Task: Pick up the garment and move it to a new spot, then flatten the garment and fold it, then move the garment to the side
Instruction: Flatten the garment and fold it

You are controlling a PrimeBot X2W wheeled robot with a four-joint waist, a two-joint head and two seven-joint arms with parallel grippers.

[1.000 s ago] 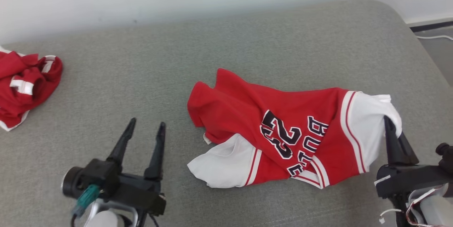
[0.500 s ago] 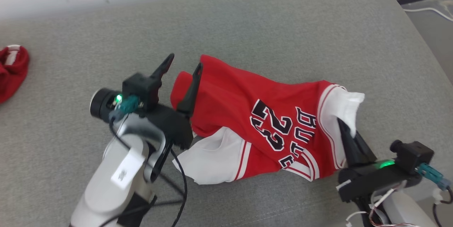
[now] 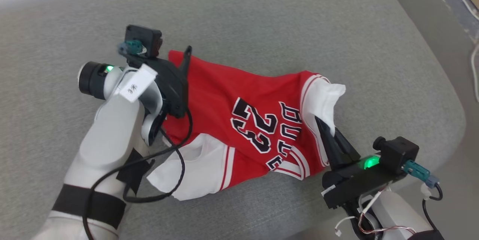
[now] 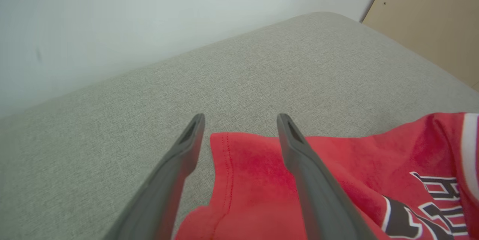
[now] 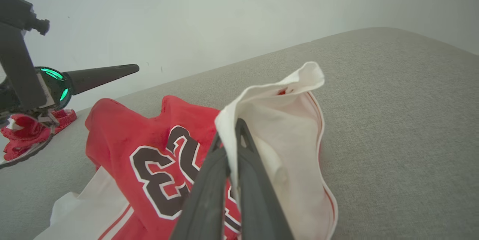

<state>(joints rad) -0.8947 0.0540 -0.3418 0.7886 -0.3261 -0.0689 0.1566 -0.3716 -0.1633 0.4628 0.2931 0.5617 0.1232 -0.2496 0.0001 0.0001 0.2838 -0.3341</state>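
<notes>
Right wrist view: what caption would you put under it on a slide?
Right hand pinching a white edge of the jersey on a grey cushion.

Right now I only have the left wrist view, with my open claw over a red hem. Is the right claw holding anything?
Observer: Yes. The right claw is shut on the white end of the jersey, with the fabric bunched over its fingers.
Operator: Anything else lying nearby?
Observer: A second red garment lies farther off, past the left claw, as seen from the right wrist view.
</notes>
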